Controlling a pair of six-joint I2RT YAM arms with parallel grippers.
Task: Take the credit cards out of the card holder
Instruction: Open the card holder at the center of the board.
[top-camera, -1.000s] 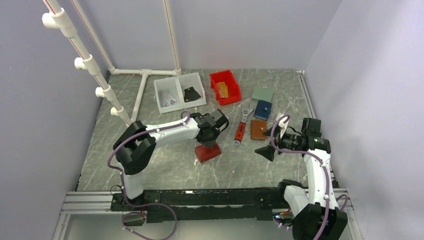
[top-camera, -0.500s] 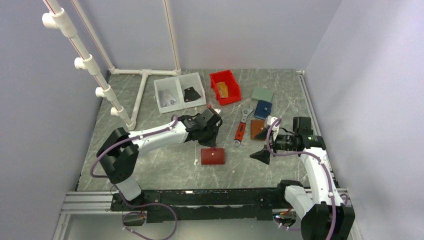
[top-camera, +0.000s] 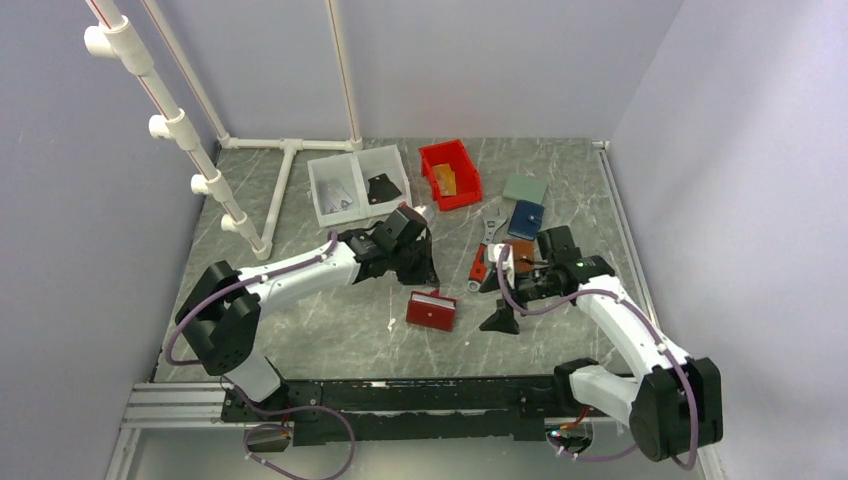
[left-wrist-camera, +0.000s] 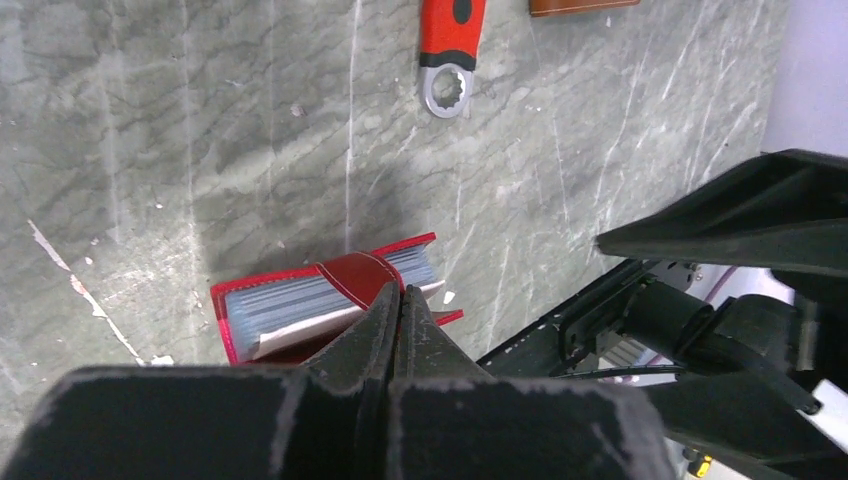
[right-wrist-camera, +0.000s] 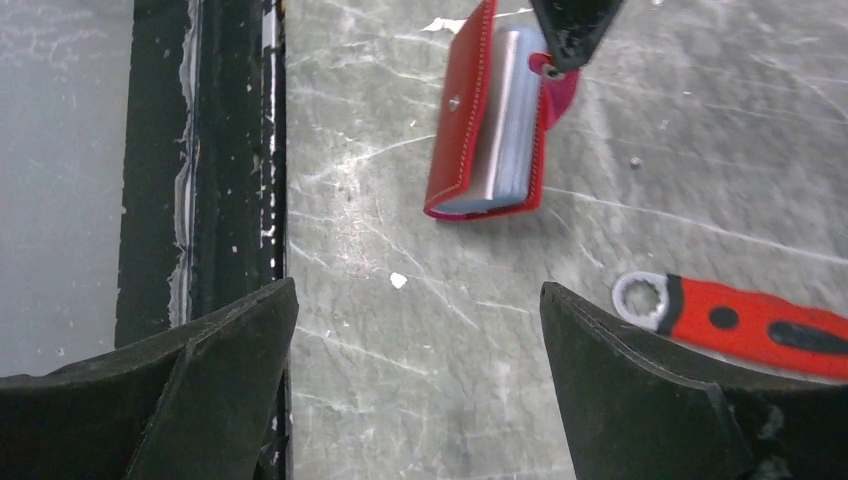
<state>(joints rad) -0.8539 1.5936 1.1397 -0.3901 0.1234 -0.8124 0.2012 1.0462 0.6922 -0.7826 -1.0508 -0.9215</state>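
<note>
The red card holder (top-camera: 432, 310) is tipped up on edge on the grey marble table, a little open, so its pale blue-grey pockets (left-wrist-camera: 300, 295) show. My left gripper (top-camera: 424, 274) comes in from the far side and is shut on the holder's red strap tab (left-wrist-camera: 355, 272); in the left wrist view its tips (left-wrist-camera: 401, 297) are pressed together there. The holder (right-wrist-camera: 480, 120) lies ahead of my right gripper (right-wrist-camera: 418, 290), which hovers open and empty to its right (top-camera: 496, 300). No credit cards show in the holder. A tan-orange card (top-camera: 445, 180) lies in the red bin.
A red-handled wrench (top-camera: 481, 263) lies right of the holder. The brown wallet (top-camera: 520, 258), blue wallet (top-camera: 526, 218) and a grey-green one (top-camera: 525, 188) sit far right. The red bin (top-camera: 440, 152), a white tray (top-camera: 345, 160) and a pipe frame (top-camera: 290, 145) stand at the back. A black rail (top-camera: 400, 390) runs along the near edge.
The holder has gone from lying flat and closed under my left gripper to being tipped up on edge, slightly open, shifted a little right. My right arm has swung left toward it.
</note>
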